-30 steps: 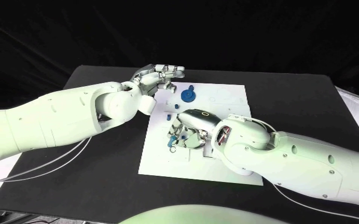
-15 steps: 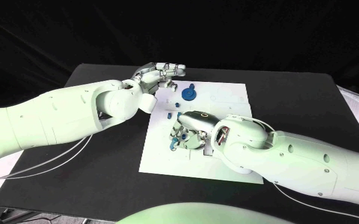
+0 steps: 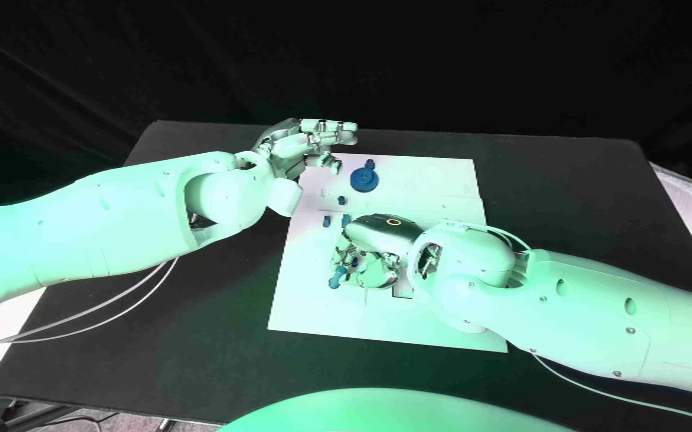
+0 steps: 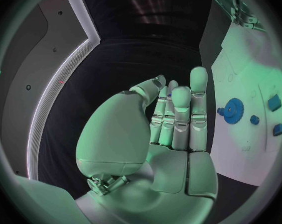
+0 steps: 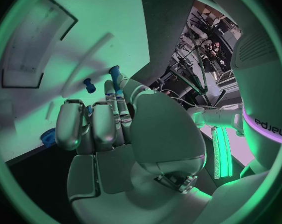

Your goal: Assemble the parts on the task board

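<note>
Little has moved since the earlier head picture: the right hand (image 3: 372, 242) has crept slightly toward 6 o'clock over the middle of the task board (image 3: 433, 327), fingers closed around a small blue part (image 3: 336, 274) at its 9 o'clock side, while the left hand (image 3: 307, 142) hovers at the board's 11 o'clock corner, near the blue gear (image 3: 365, 182). From the left wrist, that hand (image 4: 172, 119) looks released, fingers straight and together, holding nothing. From the right wrist, fingertips (image 5: 115, 82) pinch the blue part (image 5: 114, 72), which I judge light, rigid and slippery, best gripped across its sides.
</note>
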### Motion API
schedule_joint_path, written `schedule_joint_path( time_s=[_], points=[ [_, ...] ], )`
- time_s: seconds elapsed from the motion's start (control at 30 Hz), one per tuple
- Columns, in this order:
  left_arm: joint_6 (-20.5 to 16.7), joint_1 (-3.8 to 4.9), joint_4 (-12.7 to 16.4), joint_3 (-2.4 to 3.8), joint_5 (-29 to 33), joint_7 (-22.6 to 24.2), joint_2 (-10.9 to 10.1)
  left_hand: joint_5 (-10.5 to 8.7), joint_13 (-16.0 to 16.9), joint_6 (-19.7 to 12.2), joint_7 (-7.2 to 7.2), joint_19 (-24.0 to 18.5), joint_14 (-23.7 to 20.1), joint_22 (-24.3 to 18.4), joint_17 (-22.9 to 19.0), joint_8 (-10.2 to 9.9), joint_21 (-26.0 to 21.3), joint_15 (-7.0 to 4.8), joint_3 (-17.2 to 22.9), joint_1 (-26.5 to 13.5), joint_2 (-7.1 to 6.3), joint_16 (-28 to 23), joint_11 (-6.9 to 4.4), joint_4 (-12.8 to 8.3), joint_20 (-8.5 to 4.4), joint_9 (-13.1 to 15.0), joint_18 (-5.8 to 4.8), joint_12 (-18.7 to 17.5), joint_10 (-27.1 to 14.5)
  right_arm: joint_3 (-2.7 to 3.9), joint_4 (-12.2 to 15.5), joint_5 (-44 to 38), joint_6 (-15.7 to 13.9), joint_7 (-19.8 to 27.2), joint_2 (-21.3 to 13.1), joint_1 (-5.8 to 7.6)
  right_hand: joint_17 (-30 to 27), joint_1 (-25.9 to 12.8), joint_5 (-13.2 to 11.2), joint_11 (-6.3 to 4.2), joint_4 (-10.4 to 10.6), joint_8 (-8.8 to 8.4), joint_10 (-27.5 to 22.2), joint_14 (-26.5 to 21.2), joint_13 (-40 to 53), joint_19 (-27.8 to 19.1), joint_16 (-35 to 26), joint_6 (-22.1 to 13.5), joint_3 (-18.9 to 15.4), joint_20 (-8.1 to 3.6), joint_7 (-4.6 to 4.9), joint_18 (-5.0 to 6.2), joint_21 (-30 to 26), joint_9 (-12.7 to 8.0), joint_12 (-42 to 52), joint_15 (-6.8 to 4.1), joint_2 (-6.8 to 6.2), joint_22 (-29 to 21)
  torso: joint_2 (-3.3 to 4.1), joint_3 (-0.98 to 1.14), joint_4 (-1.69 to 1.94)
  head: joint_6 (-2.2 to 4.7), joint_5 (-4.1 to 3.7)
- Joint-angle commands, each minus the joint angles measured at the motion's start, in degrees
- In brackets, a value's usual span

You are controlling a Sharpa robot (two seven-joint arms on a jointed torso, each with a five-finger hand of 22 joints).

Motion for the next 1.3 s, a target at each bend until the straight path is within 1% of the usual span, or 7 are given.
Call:
schedule_joint_path(
  time_s=[0.03,0.47,0.7,0.8,0.97,1.13,1.3],
  points=[
    [1.12,0.02,0.06,0.04,0.29,0.21,0.09,-0.08,0.05,-0.31,0.15,-0.48,-0.39,-0.04,-0.05,0.26,-0.15,0.07,-0.28,0.03,0.26,-0.39,-0.11,0.10,0.03,-0.05,1.06,0.19,-0.30,-0.03,0.11,-2.48,1.45,-0.96,0.13,-0.08,-0.08,-0.39,0.38,0.12,0.07,0.35,0.34,1.70,0.04,0.06,-0.12,0.31,0.12,0.04,0.00,0.00,0.04,0.09,-0.35,-0.09,0.04,0.02,-0.03,-0.04,0.03,-0.03,-0.01],
    [1.12,0.02,0.16,0.04,0.29,0.19,0.11,-0.08,0.05,-0.31,0.15,-0.48,-0.39,-0.04,-0.05,0.26,-0.15,0.07,-0.28,0.03,0.26,-0.39,-0.11,0.10,0.03,-0.05,1.06,0.19,-0.30,-0.19,-0.38,-7.10,4.01,-3.31,2.01,-0.34,-0.35,-1.06,0.13,0.22,0.20,0.14,0.24,1.62,0.03,-0.11,-0.26,0.06,-0.23,0.10,0.06,0.05,-0.07,0.09,-0.82,-0.02,-0.43,-0.16,-0.04,-0.09,0.05,-0.07,-0.09],
    [1.06,0.02,0.15,0.04,0.29,0.18,0.10,-0.08,0.05,-0.31,0.15,-0.48,-0.39,-0.04,-0.05,0.26,-0.15,0.07,-0.28,0.03,0.26,-0.39,-0.11,0.10,0.03,-0.05,1.06,0.19,-0.30,-0.31,-0.66,-6.99,3.21,-2.91,2.22,-0.56,-0.76,-3.02,1.66,1.60,0.75,-1.73,-3.02,1.45,-0.23,-0.48,-0.43,-3.17,-1.65,0.86,1.56,0.08,-0.34,-0.69,-3.26,1.08,-2.81,-0.52,-0.06,-0.07,-0.01,-0.13,-0.01],
    [1.09,0.02,0.15,0.04,0.29,0.15,0.12,-0.08,0.05,-0.31,0.15,-0.48,-0.39,-0.04,-0.05,0.26,-0.15,0.07,-0.28,0.03,0.26,-0.39,-0.11,0.10,0.03,-0.05,1.06,0.19,-0.30,-0.33,-0.83,-6.58,2.31,-2.54,2.12,-0.58,-1.45,-3.82,2.48,2.70,0.90,-2.01,-6.29,1.19,-0.28,-1.10,-0.83,-6.96,-3.21,1.66,2.68,0.26,-0.92,-1.53,-4.59,1.96,-4.15,-1.41,-0.06,-0.09,-0.01,-0.10,-0.02],
    [1.15,0.02,0.09,0.04,0.29,0.08,0.14,-0.07,0.06,-0.37,0.18,-0.52,-0.42,-0.09,-0.05,0.27,-0.23,0.08,-0.35,0.01,0.31,-0.35,-0.09,0.10,0.05,-0.05,1.07,0.25,-0.39,-0.34,-0.67,-5.72,-1.55,-1.03,1.55,-0.60,-5.24,-4.14,3.61,4.43,1.15,-1.74,-14.97,-0.02,-0.14,-4.11,-3.58,-15.08,-9.54,3.14,4.26,1.34,-4.21,-1.58,-4.49,3.38,-4.88,-6.30,-0.04,-0.01,-0.02,0.00,-0.05],
    [1.33,0.02,-0.04,0.04,0.29,-0.05,0.17,-0.07,0.06,-0.41,0.20,-0.55,-0.44,-0.15,-0.11,0.27,-0.32,0.10,-0.41,-0.05,0.32,-0.36,-0.06,0.13,0.06,-0.05,1.08,0.28,-0.44,-0.33,0.34,-4.41,-7.64,1.65,0.40,-0.61,-5.71,-2.66,4.15,4.27,0.96,-1.32,-15.15,-0.03,0.04,-4.09,-3.82,-14.19,-13.25,3.18,4.16,1.42,-4.62,-1.25,-2.60,3.29,-4.19,-6.80,-0.04,0.02,-0.02,0.19,-0.25],
    [1.50,0.01,-0.16,0.04,0.29,-0.11,0.22,-0.07,0.06,-0.41,0.20,-0.55,-0.45,-0.15,-0.11,0.27,-0.32,0.10,-0.41,-0.05,0.32,-0.36,-0.06,0.13,0.06,-0.05,1.08,0.28,-0.45,0.04,2.66,-2.96,-12.50,3.70,-2.32,-0.60,-5.72,-1.33,4.96,3.90,0.46,-0.83,-13.15,0.10,0.15,-3.63,-3.74,-12.36,-14.45,2.93,3.88,1.35,-4.40,-1.01,-0.62,2.99,-3.07,-6.47,-0.12,-0.04,-0.07,0.45,-0.59]
  ],
)
